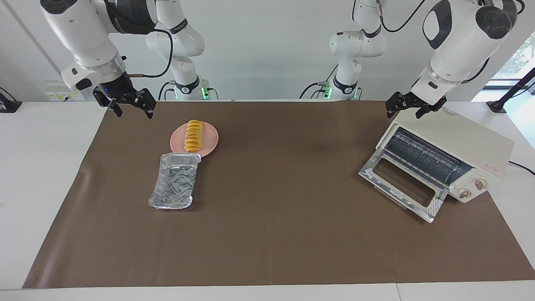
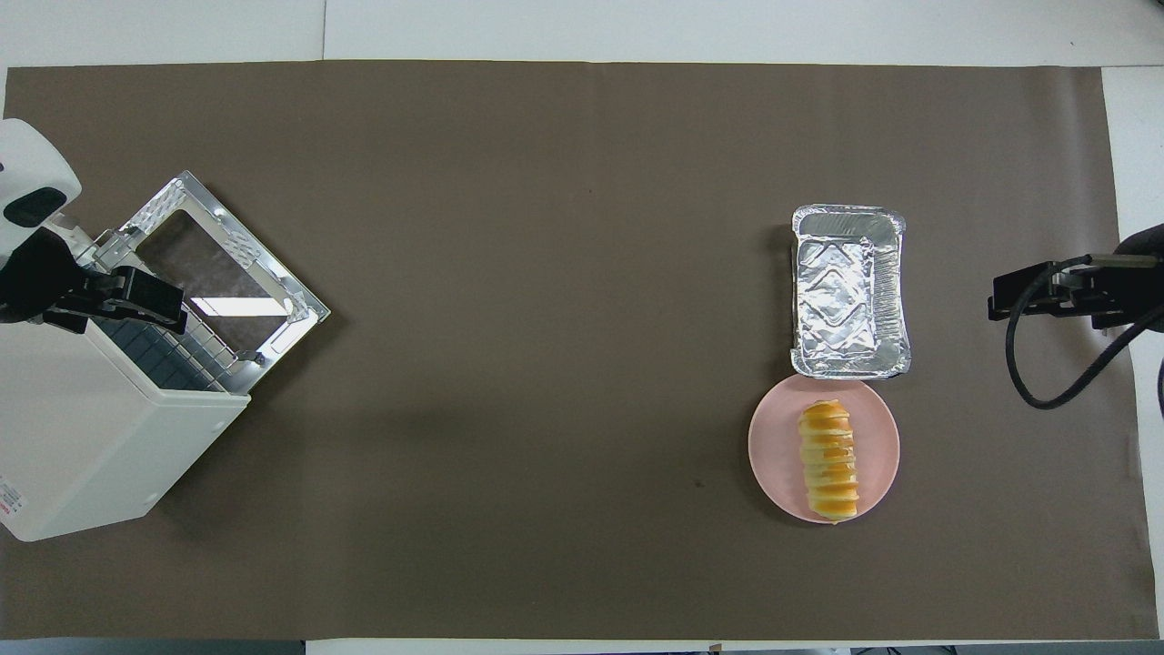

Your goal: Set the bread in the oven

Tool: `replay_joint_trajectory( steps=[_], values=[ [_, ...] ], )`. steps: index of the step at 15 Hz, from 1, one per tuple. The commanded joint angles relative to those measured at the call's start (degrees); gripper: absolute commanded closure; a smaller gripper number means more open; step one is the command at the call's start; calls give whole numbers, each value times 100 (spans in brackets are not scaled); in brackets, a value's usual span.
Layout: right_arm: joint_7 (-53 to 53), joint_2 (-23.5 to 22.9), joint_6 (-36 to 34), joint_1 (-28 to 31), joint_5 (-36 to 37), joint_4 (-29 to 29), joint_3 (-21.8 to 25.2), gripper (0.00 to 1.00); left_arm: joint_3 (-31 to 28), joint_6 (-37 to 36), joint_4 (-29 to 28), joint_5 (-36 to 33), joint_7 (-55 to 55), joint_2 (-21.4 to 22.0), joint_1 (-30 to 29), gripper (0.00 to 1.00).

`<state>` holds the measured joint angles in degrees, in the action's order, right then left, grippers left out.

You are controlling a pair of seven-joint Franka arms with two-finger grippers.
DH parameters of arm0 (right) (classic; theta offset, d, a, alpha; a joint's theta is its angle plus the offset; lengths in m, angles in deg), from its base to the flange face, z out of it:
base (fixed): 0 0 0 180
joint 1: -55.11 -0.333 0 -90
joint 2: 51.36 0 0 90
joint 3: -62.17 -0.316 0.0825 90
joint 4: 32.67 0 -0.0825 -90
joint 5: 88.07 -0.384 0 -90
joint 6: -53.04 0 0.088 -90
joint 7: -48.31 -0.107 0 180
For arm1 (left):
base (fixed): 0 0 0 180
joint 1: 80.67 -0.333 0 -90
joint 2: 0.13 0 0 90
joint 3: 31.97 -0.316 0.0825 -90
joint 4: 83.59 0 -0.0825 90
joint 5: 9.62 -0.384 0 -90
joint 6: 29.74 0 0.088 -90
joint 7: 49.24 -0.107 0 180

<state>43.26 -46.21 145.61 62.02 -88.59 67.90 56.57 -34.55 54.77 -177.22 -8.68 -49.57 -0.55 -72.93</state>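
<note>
The bread [image 1: 193, 136] is a ridged yellow-orange loaf lying on a round pink plate [image 1: 211, 140] toward the right arm's end of the table; it also shows in the overhead view [image 2: 829, 461]. The cream-white oven [image 1: 468, 142] stands at the left arm's end, its glass door [image 1: 401, 184] dropped open and the wire rack [image 1: 422, 156] showing. My left gripper [image 1: 404, 113] is open and empty, raised over the oven's top front edge. My right gripper [image 1: 133, 113] is open and empty, raised over the middle of the mat's right-arm end, apart from the plate.
A crinkled silver foil tray [image 1: 174, 182] lies empty, touching the plate's rim and farther from the robots than the plate. A brown mat [image 1: 284, 209] covers the table. The open oven door [image 2: 227, 264] juts out onto the mat.
</note>
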Motion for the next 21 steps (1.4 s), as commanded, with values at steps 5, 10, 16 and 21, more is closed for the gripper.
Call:
replay_joint_trajectory(
  steps=[5, 10, 16, 21],
  values=[
    [75, 22, -20, 64, 43, -2, -28, 0, 47, 31, 12, -103, -37, 42, -71, 0],
    [75, 179, 85, -24, 0, 322, -72, 0, 47, 31, 12, -103, -37, 42, -71, 0],
    [-345, 760, 1052, -708, -317, 1912, -90, 0, 47, 31, 12, -103, -37, 42, -71, 0],
    [-558, 822, 2016, -1140, -606, 3151, -90, 0, 47, 31, 12, -103, -37, 42, -71, 0]
  ],
)
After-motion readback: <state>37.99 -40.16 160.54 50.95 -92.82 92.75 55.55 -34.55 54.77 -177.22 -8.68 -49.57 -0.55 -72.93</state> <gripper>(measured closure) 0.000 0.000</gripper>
